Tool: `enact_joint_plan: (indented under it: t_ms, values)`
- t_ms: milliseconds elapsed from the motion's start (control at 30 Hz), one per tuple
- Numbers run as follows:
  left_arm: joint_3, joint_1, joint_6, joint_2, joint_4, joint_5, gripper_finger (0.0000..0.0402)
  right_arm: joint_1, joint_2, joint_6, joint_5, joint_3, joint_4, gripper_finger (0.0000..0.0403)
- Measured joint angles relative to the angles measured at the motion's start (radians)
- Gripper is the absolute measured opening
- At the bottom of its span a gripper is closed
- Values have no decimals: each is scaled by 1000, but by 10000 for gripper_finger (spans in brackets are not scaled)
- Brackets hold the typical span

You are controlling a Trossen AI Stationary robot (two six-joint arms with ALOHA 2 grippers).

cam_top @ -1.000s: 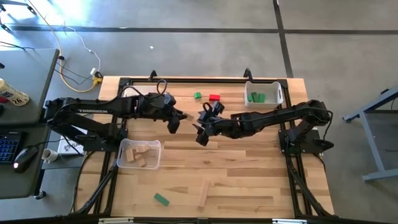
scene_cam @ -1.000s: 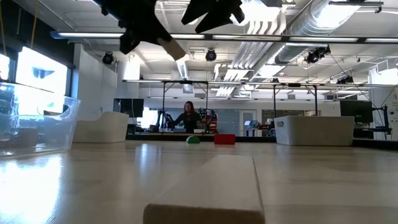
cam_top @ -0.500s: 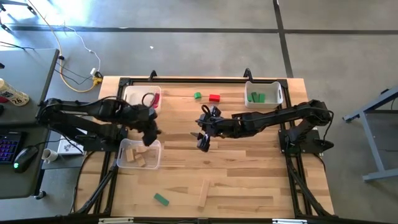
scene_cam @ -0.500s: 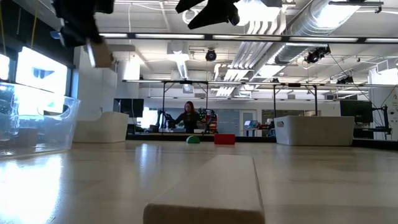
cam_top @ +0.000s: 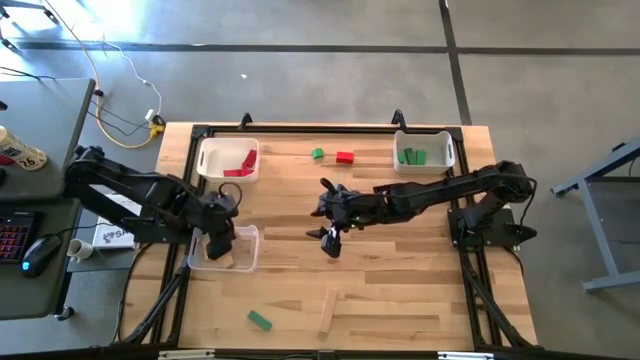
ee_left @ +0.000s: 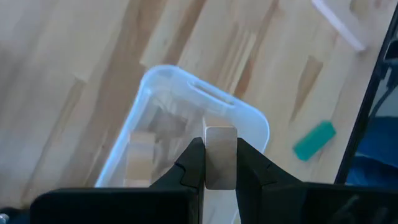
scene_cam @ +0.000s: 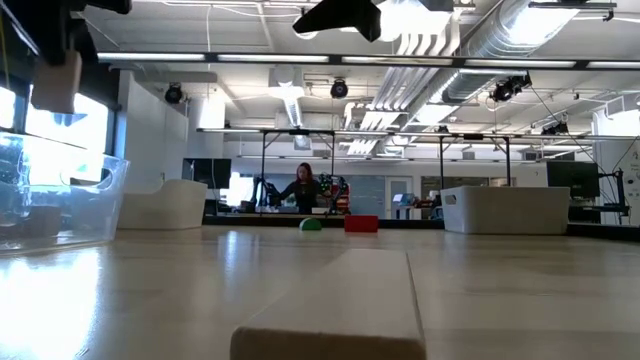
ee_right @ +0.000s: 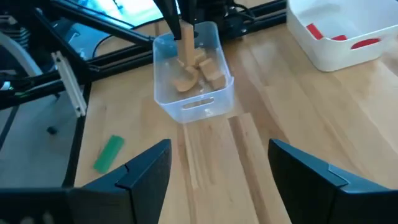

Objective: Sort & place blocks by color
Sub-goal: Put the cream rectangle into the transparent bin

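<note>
As clamped, plain block (ee_left: 220, 157) between jaws.

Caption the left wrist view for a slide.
Left gripper holds a plain wooden block above the clear bin of wooden blocks.

The wooden table (cam_top: 400, 290) carries three bins. A clear bin (cam_top: 245, 262) stands at about 9 o'clock from the table's middle, a white bin (cam_top: 205, 150) at about 10 o'clock near the far edge, and a second white bin (cam_top: 440, 138) at about 1 o'clock near the far right corner. Off the table at 9 o'clock stands a desk (cam_top: 45, 120) with a mouse (cam_top: 40, 255) and a keyboard (cam_top: 12, 240). A cable (cam_top: 110, 75) trails on the floor at 10 o'clock. In the low view a person (scene_cam: 303, 186) is at a bench far across the room.
</note>
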Motion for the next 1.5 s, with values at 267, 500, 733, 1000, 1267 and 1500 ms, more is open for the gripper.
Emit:
enact_joint_plan:
  t_ms: [267, 500, 733, 1000, 1267, 1500]
  values:
    - [-88, -130, -124, 0, 8, -2, 30, 48, 13, -1, -55, -1, 0, 252]
    - [-97, -214, -199, 2, 11, -2, 30, 82, 53, -31, -149, -1, 8, 252]
    - [-97, -248, -212, 24, 11, -2, 67, 118, 76, -91, -191, -1, 11, 252]
    - [-97, -248, -215, 41, 11, 25, 96, 143, 82, -174, -210, -1, -6, 252]
    - [-97, -248, -212, 43, 11, 32, 116, 168, 82, -270, -215, -1, -7, 252]
    - [-97, -243, -239, 43, 11, 123, 172, 185, 86, -291, -236, -1, -9, 252]
